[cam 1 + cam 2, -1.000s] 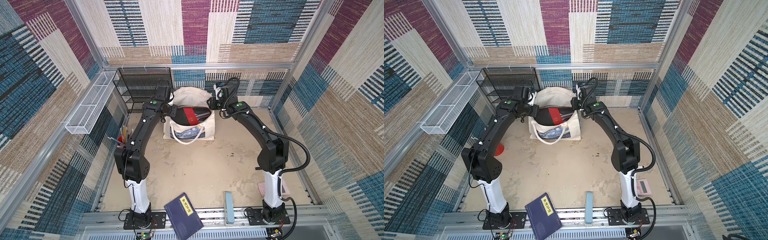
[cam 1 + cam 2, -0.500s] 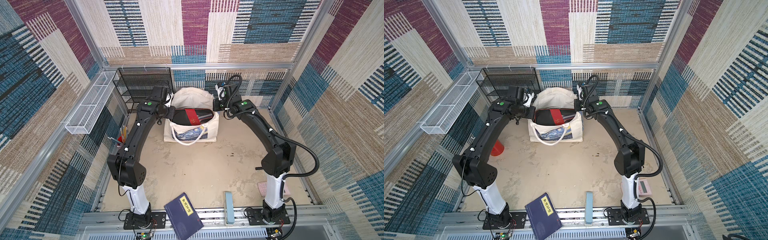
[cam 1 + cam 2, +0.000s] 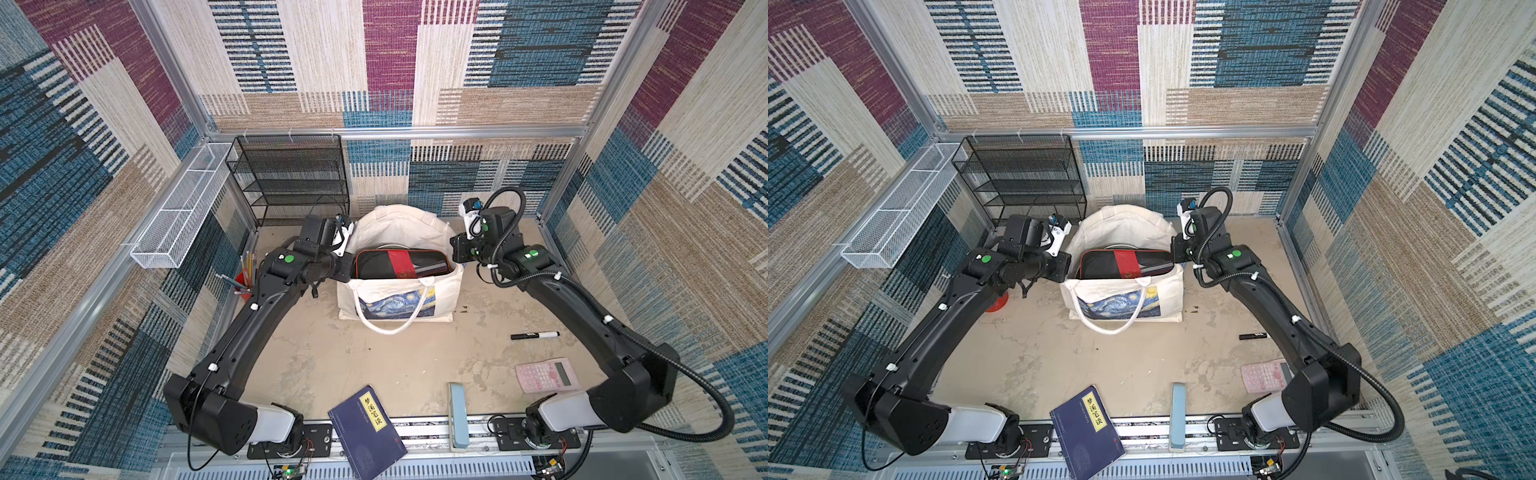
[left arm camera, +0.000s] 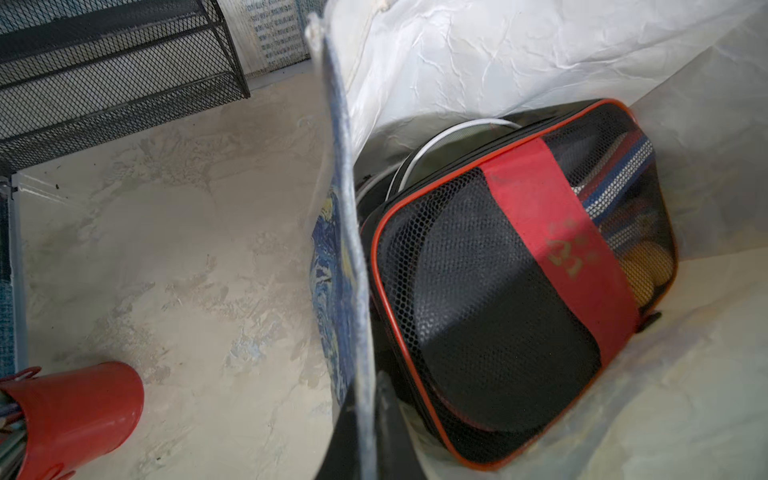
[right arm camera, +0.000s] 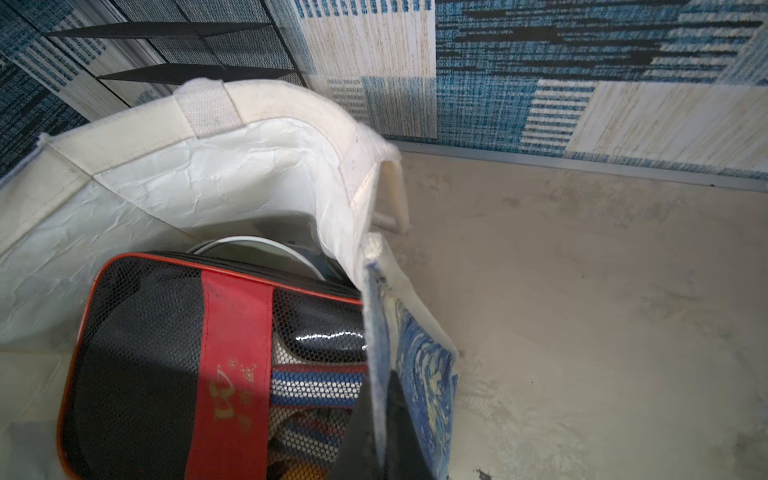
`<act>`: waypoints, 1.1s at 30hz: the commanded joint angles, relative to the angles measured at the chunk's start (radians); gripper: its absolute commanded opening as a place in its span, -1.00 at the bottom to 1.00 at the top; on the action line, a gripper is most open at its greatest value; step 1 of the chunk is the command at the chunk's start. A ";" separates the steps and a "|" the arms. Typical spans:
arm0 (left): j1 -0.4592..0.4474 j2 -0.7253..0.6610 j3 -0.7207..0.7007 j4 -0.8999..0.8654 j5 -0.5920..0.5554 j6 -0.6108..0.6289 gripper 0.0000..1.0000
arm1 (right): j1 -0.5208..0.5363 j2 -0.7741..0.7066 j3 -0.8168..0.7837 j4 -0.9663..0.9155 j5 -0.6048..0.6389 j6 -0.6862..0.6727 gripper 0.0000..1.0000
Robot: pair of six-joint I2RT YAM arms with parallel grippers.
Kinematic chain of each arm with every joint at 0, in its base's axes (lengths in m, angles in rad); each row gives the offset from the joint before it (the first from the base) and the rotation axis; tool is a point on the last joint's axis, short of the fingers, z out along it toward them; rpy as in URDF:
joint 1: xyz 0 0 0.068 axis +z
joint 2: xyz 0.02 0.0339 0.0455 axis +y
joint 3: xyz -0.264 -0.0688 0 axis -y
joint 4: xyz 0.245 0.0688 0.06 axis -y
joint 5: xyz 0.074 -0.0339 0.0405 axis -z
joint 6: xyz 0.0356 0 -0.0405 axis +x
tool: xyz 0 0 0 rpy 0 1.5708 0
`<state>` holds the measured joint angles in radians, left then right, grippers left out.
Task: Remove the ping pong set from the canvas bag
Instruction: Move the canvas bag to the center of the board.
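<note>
The canvas bag [image 3: 442, 297] [image 3: 1169, 297] stands open at the back of the table, its starry print facing front. Inside lies the ping pong set's black mesh case with a red band [image 3: 401, 264] [image 3: 1125, 262] [image 4: 519, 270] [image 5: 208, 353], on top of a white-edged round cover [image 4: 440, 141]. My left gripper [image 3: 347, 270] [image 4: 368, 436] is shut on the bag's left rim [image 4: 345, 166]. My right gripper [image 3: 457, 253] [image 5: 380, 436] is shut on the bag's right rim [image 5: 376, 311]. The rim is stretched between them.
A black mesh shelf [image 3: 291, 183] and a white wire basket [image 3: 178, 212] stand at the back left, with a red pen cup [image 4: 79, 407] beside the left arm. A black marker [image 3: 534, 335], pink calculator [image 3: 546, 375], blue book [image 3: 368, 432] and pale blue block [image 3: 457, 415] lie in front.
Both grippers have closed on the bag's rim ends and moved apart, pulling the mouth wide. The case now lies level inside.
</note>
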<state>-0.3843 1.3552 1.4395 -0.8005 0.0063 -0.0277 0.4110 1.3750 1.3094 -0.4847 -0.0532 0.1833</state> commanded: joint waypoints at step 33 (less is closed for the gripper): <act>-0.008 0.514 0.481 -0.023 -0.111 0.106 -0.78 | 0.011 -0.190 -0.301 0.221 -0.180 -0.085 -1.00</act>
<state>-0.3954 1.8534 1.9053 -0.8112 -0.0780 0.0532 0.4194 1.1866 1.0019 -0.2516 -0.1947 0.1310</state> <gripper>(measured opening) 0.240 0.055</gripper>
